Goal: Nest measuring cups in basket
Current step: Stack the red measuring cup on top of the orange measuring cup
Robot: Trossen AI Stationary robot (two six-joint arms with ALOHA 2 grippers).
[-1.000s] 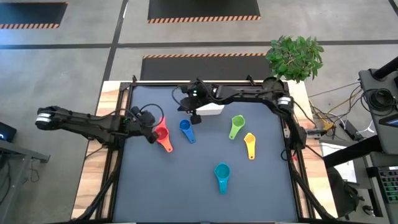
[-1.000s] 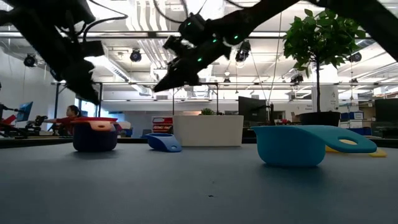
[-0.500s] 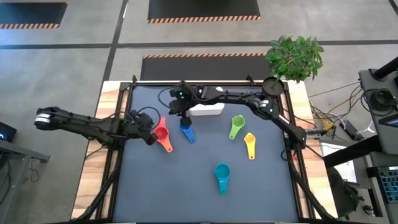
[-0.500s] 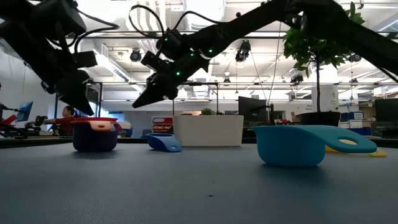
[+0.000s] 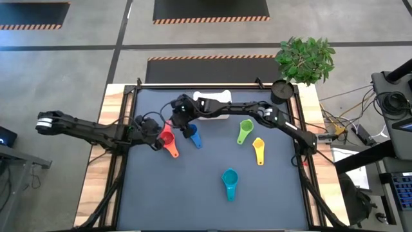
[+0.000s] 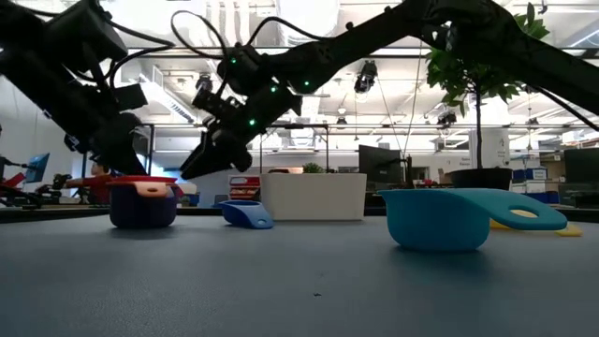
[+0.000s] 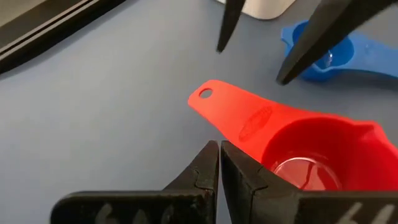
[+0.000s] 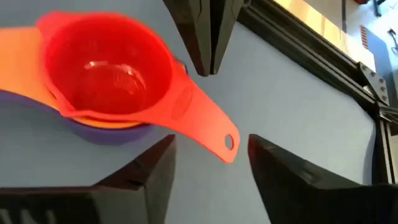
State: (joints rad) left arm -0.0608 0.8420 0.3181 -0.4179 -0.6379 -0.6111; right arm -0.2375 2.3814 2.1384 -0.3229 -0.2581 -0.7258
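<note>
A stack of measuring cups (image 5: 167,137) stands at the table's left: a red cup (image 8: 109,65) sits in an orange one (image 8: 18,53), which sits in a purple one (image 8: 99,132). My left gripper (image 7: 219,155) is shut, its tips right beside the root of the red handle. My right gripper (image 8: 211,142) hangs open above the red handle's free end (image 8: 227,142), one finger on either side, touching nothing. Blue (image 5: 192,134), green (image 5: 244,131), yellow (image 5: 259,150) and teal (image 5: 230,182) cups lie loose on the mat. The white basket (image 5: 215,103) stands at the back, partly under the right arm. My left gripper comes slanting down from the table's left, and its shut fingertips (image 7: 239,163) stand against the side of the red cup's handle (image 7: 245,124) near the bowl. Whether they touch it, I cannot tell.
A black round cup (image 5: 281,90) and a potted plant (image 5: 306,58) stand at the far right corner. The right arm stretches across the back of the mat over the basket. The near half of the mat holds only the teal cup.
My right gripper has gone from above the basket toward the table's left edge and down to the cup stack, and its fingers have opened. My left gripper has sunk a little toward the red cup. The cups have stayed in place.
</note>
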